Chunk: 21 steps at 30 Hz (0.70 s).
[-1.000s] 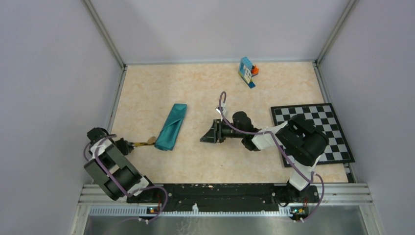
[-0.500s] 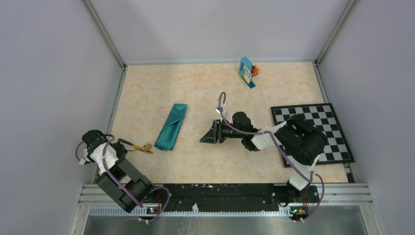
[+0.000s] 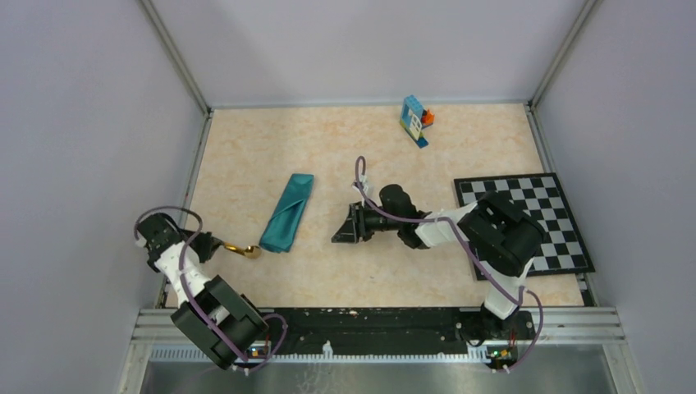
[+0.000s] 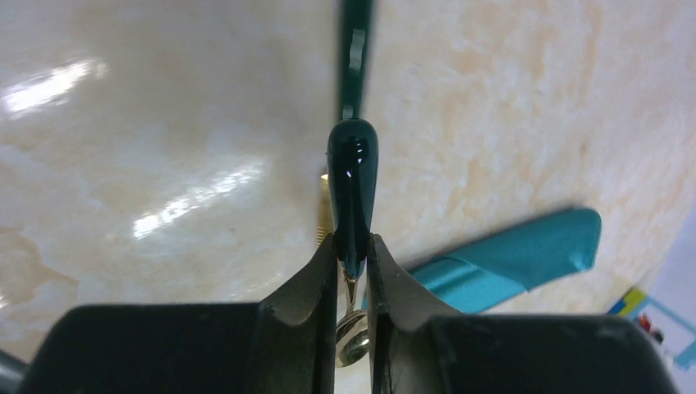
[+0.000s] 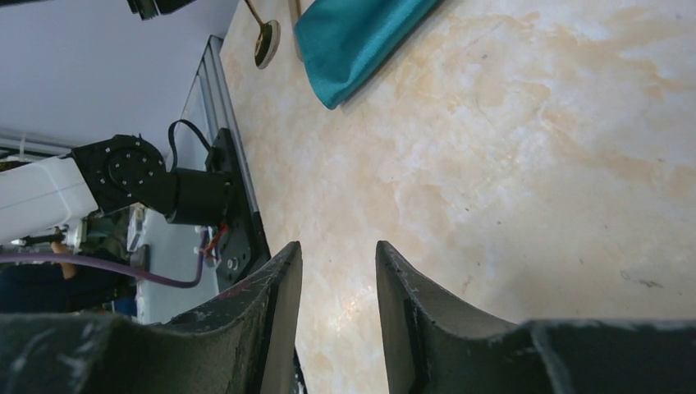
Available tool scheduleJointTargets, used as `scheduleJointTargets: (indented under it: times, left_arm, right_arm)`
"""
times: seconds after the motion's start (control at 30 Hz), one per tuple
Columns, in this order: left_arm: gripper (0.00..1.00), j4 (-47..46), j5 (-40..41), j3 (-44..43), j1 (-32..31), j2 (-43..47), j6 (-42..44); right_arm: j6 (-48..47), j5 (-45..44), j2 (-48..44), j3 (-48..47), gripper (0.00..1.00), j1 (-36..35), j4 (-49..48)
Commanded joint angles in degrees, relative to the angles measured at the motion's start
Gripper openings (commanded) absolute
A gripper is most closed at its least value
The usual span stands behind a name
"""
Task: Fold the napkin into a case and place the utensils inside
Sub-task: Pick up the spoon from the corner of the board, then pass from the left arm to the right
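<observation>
Teal-green cloth, folded into a long narrow case (image 3: 287,213), lies on the table (image 3: 246,148) left of centre, slanting from its far end down to a near-left end; position same as a second ago. The left pincer (image 3: 215,244) is clamped narrow on a spoon (image 3: 246,249), gripping the dark green part between both fingers (image 4: 324,263). The golden bowl points toward the near end of the case, just beside it; contact cannot be judged. A second ago the bowl sat right against that end; the left arm has since swung its elbow down toward the near rail and the spoon has risen slightly. The right pincer (image 3: 343,228) hovers right of the case, jaws partly apart with nothing between them, now shifted a little left and tilted. Toy blocks (image 3: 416,121) and the checkerboard mat (image 3: 525,217) are unmoved.
</observation>
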<state>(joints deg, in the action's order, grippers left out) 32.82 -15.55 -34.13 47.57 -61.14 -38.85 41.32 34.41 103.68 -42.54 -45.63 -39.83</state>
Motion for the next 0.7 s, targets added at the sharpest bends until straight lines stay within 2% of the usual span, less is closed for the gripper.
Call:
scheduleJointTargets:
  times: [0.0, 0.13, 0.3, 0.47, 0.57, 0.67]
  left_arm:
    - [0.0, -3.7, -7.2, -6.2, -6.0, 3.2, 11.4]
    - [0.0, -1.2, -2.0, -14.5, -21.4, 2.0, 19.6]
    - [0.0, 3.5, -0.2, -19.9, -28.8, 1.8, 27.4]
    - [0.0, 2.5, -5.8, -22.6, -40.9, -1.9, 33.4]
    - [0.0, 0.8, -11.2, -22.9, -46.4, -3.6, 34.8]
    - [0.0, -0.6, -14.3, -23.0, -50.2, -4.8, 35.9]
  right_arm:
    - [-4.7, 2.6, 1.3, -5.0, 0.39, -1.9, 4.0]
    - [-5.2, 5.4, 2.6, -9.7, 0.43, -2.0, 7.9]
    - [-0.2, 8.1, 5.6, -13.9, 0.46, -3.3, 6.1]
    - [7.0, 9.5, 8.0, -16.9, 0.49, -4.2, -0.6]
    - [7.3, 4.3, 7.2, -17.5, 0.5, -4.6, 0.0]
    - [9.2, -2.1, 5.9, -14.7, 0.49, -4.9, -4.7]
